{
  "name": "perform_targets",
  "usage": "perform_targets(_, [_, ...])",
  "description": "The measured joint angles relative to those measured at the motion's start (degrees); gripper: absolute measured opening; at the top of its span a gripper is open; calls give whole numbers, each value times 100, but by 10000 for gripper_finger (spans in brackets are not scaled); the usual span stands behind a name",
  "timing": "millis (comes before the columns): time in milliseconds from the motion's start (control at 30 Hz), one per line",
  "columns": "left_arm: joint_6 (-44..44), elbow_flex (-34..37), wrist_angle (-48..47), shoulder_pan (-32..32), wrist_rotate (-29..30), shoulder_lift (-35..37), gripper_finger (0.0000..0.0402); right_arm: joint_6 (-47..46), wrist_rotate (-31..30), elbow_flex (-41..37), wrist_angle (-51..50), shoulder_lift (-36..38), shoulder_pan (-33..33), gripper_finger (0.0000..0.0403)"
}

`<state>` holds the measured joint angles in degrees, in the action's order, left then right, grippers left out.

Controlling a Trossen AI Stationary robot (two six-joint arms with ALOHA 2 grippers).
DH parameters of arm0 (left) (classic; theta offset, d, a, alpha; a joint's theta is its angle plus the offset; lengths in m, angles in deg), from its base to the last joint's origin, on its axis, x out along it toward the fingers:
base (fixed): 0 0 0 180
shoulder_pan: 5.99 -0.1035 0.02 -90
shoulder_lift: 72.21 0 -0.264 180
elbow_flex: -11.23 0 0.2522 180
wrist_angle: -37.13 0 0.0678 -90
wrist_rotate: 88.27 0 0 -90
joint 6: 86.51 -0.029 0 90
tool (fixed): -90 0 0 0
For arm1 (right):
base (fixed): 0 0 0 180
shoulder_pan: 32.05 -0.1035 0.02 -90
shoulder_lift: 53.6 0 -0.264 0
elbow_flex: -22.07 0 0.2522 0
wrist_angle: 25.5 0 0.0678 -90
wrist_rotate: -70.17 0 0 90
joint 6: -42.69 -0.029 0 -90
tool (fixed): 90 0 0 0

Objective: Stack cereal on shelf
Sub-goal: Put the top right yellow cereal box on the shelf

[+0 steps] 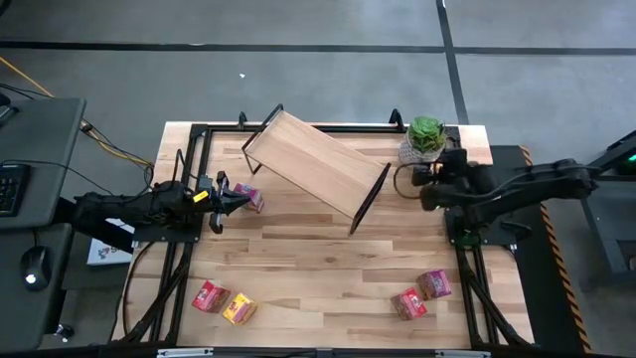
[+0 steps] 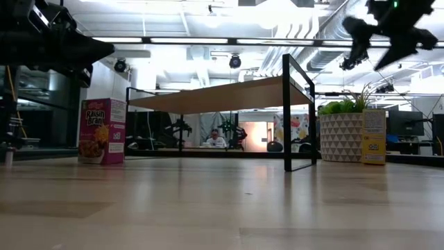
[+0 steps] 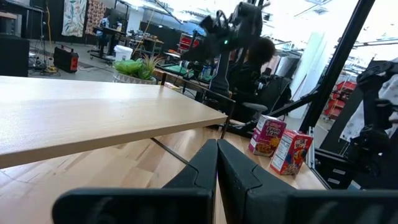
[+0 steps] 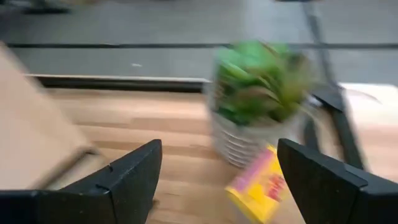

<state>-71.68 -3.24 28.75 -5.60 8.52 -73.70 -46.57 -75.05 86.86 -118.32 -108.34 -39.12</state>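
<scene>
R gripper point(image 4: 214, 180) is wide open w/ nothing in it, hanging above the far R corner of the table by the potted plant point(image 1: 425, 137). A yellow cereal box point(image 4: 264, 183) sits just beside the pot, under my open fingers. L gripper point(image 3: 216, 180) is shut tight, empty, near the L edge pointing at the shelf point(image 1: 316, 162); a pink Raisin Bran box point(image 1: 248, 199) stands just off its tip.

Shelf sits diagonal at the back of the table, top plank bare, no cereal on it yet. Other boxes: red + yellow pair point(image 1: 224, 302) front L, two more point(image 1: 421, 294) front R, all well apart from the shelf.

Risks as I see them:
- yellow box is v. close to the pot; a grab there could clip the planter or tip it.
- L fingertips close to the pink box; lowering onto it could knock it over.
- shelf is skewed, so a placement lined up w/ the table edge could land a box on the wire frame.

Hard to read: R wrist view is smeared, but the low view shows the yellow box standing upright. Low view cuts off both grippers.
</scene>
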Motion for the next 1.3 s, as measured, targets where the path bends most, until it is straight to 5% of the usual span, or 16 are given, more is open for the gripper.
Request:
perform_targets(467, [0, 0, -2, -1, 0, 2, 3, -2754, 147, -1016, -269, -1325, 628, 312])
perform_targets(1300, [0, 0, 0, 1, 0, 0, 3, -2381, 319, -1065, 1038, -2398, 1539, 312])
